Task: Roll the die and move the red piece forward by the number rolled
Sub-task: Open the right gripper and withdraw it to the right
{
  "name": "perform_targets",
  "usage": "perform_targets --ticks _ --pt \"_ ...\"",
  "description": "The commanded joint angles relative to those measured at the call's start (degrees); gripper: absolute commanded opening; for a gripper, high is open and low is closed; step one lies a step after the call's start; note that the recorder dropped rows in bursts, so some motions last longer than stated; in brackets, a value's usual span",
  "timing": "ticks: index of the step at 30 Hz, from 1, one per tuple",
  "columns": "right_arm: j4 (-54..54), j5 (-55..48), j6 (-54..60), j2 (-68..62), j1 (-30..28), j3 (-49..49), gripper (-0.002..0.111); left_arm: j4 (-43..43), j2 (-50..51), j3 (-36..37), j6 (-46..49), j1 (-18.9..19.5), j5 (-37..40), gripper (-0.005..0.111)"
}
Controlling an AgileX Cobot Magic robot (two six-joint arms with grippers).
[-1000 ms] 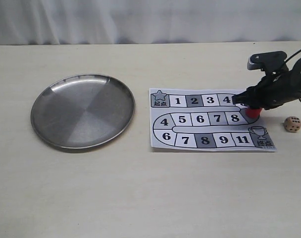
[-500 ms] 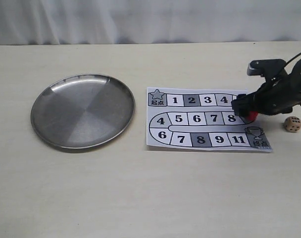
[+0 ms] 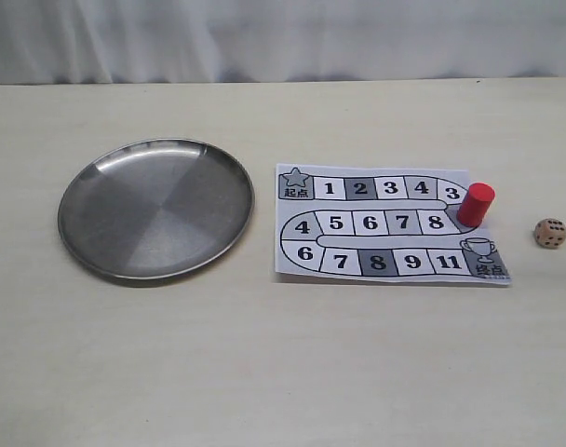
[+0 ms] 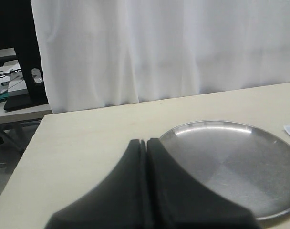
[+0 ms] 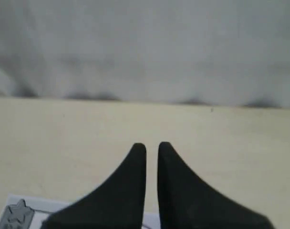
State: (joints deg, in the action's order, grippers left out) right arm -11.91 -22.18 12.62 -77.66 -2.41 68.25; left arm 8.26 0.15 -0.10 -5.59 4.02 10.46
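The red piece [image 3: 476, 203] stands upright on the right-hand bend of the paper game board [image 3: 376, 224], beside the square marked 3. The die [image 3: 549, 233] lies on the table to the right of the board, apart from it. Neither arm shows in the exterior view. In the left wrist view my left gripper [image 4: 146, 141] is shut with nothing in it, close to the steel plate [image 4: 231, 157]. In the right wrist view my right gripper [image 5: 152, 145] is open by a narrow gap, empty, high above the table.
A round steel plate [image 3: 155, 208] lies to the left of the board, with nothing on it. A white curtain hangs behind the table's far edge. In the left wrist view a side desk [image 4: 16, 98] with cables stands beyond the table's corner.
My right gripper has let go of the red piece and drawn back out of the exterior view. The piece now stands alone. The board slid a little to the left.
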Motion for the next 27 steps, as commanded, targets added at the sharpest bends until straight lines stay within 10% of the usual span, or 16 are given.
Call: perform_targets --ticks 1,13,23,27 --pt "-1.11 7.69 0.16 11.68 -0.08 -10.20 0.006 -0.03 -0.15 0.10 -0.05 0.27 -0.54 0.000" --pt "-6.91 41.34 -3.31 37.40 -0.08 -53.82 0.006 -0.03 -0.15 0.10 -0.05 0.27 -0.54 0.000" --pt "48.78 46.09 -51.41 48.11 -0.08 -66.12 0.006 -0.03 -0.15 0.10 -0.05 0.27 -0.54 0.000" --pt "52.56 46.10 -57.36 49.33 -0.08 -68.25 0.006 -0.03 -0.15 0.10 -0.05 0.27 -0.54 0.000"
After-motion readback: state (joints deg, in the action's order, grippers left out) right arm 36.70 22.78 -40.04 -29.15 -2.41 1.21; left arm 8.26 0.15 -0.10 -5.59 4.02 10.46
